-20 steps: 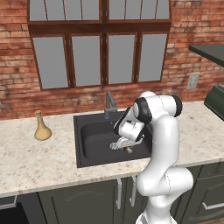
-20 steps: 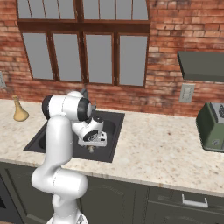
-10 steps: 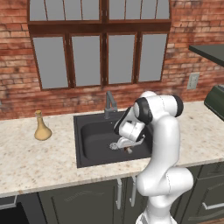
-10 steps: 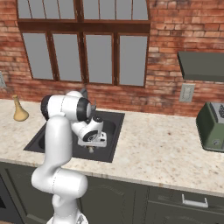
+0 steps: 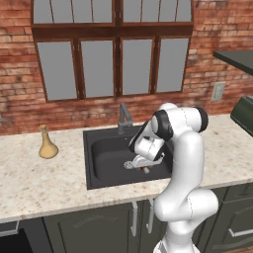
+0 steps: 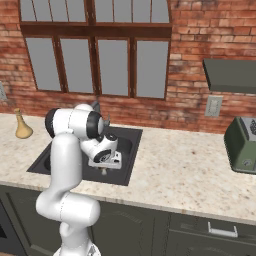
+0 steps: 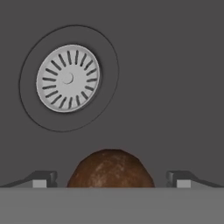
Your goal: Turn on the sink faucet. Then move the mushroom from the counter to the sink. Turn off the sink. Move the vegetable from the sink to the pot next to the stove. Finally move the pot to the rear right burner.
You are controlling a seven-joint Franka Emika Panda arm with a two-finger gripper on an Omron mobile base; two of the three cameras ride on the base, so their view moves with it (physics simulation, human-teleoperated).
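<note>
Dark sink (image 7: 175,65) floor under a round, mottled brown mushroom (image 7: 110,169), between wide-open, empty tool (image 7: 111,180) fingertips.

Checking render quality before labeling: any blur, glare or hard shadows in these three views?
Hand view: flat, even light, no glare on the drain; the mushroom looks soft and low-res, cut by the bottom band, between the open claw tips. Left base view: sink basin is dark, and detail under the arm is hard to read. Right base view: crisp, soft shading, no cast glare on the counter.
</note>
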